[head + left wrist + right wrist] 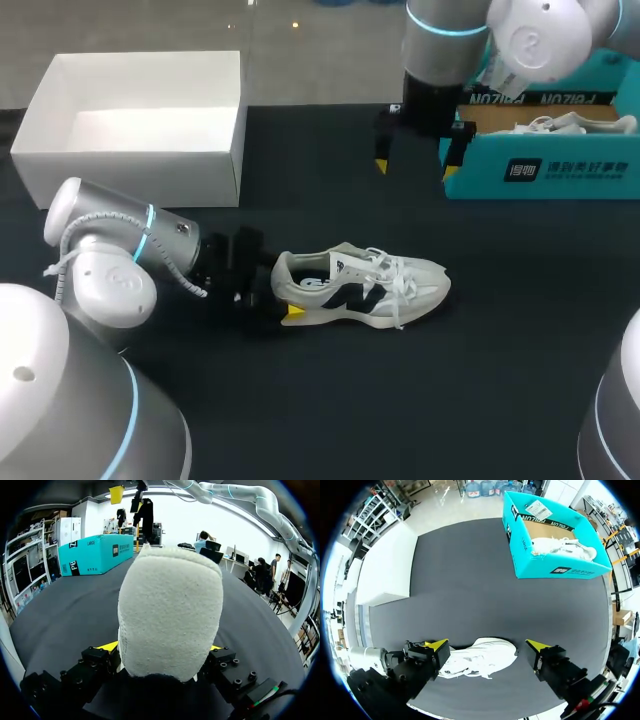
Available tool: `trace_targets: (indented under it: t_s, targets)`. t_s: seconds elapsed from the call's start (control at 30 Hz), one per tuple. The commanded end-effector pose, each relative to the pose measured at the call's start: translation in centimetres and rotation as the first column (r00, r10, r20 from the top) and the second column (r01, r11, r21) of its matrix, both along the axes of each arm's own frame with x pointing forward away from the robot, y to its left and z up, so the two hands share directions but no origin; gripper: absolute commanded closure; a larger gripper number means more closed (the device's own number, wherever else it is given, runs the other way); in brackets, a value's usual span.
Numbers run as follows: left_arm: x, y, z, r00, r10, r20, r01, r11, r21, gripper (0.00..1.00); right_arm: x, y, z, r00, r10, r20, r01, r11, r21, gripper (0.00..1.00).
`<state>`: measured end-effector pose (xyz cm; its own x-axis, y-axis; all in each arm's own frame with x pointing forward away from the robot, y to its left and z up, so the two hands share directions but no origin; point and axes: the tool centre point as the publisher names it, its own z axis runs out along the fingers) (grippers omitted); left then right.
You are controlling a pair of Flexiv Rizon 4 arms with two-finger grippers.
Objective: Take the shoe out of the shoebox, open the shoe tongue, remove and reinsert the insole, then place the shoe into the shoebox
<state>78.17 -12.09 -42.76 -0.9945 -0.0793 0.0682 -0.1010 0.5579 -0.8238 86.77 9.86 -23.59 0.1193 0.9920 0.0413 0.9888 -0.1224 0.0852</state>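
a white mesh sneaker with a dark side logo (360,285) is laid on its sole in the middle of the black table (400,400), heel turned toward the left arm and toe pointed the other way. its padded heel is clamped by the left gripper (282,290), with one yellow-tipped finger pressed on each side, so the fingers are kept apart only by the heel itself. in the left wrist view the space between the tips is filled by that heel. the right gripper (415,165) is hung up in the air near the teal cardboard shoebox (560,170), fingers spread wide and nothing held. a second white shoe (560,125) is sat inside that shoebox. an open white cardboard box (130,165) is parked at the far left corner, well apart from the sneaker.
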Motion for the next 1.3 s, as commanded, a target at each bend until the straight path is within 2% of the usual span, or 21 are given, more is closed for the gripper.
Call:
trace_targets:
  t_s: [0.03, 0.6, 0.67, 0.83, 0.9, 1.03, 1.3]
  targets:
    - [0.0, -0.2, -0.2, 1.0, 0.001, 0.001, -0.001, 1.0, 0.003, 1.0, -0.5, 0.0, -0.4, 1.0, -0.012, 0.003, 0.012, 1.0, 0.003, 0.0]
    - [0.0, -0.2, -0.2, 1.0, 0.001, 0.001, -0.001, 1.0, 0.003, 1.0, -0.5, 0.0, -0.4, 1.0, -0.012, 0.003, 0.012, 1.0, 0.003, 0.0]
    - [0.0, -0.2, -0.2, 1.0, 0.001, 0.001, -0.001, 1.0, 0.003, 1.0, -0.7, 0.6, -0.6, 1.0, -0.008, 0.014, 0.008, 1.0, -0.018, 0.0]
    - [0.0, -0.2, -0.2, 1.0, 0.001, 0.001, -0.001, 1.0, 0.003, 1.0, -2.5, 1.9, -1.6, 0.998, -0.043, 0.05, 0.046, 0.996, -0.07, 0.0]
    - [0.0, -0.2, -0.2, 1.0, 0.001, 0.001, -0.001, 1.0, 0.003, 1.0, -3.8, 2.2, -2.2, 0.995, -0.061, 0.073, 0.066, 0.996, -0.064, 0.0]
    - [0.0, -0.2, -0.2, 1.0, 0.001, 0.001, -0.001, 1.0, 0.003, 1.0, -5.7, 3.1, -2.9, 0.996, -0.062, 0.07, 0.064, 0.997, -0.031, 0.0]
    - [0.0, -0.2, -0.2, 1.0, 0.001, 0.001, -0.001, 1.0, 0.003, 1.0, -9.1, 6.7, -4.2, 0.997, -0.066, 0.038, 0.068, 0.996, -0.055, 0.0]
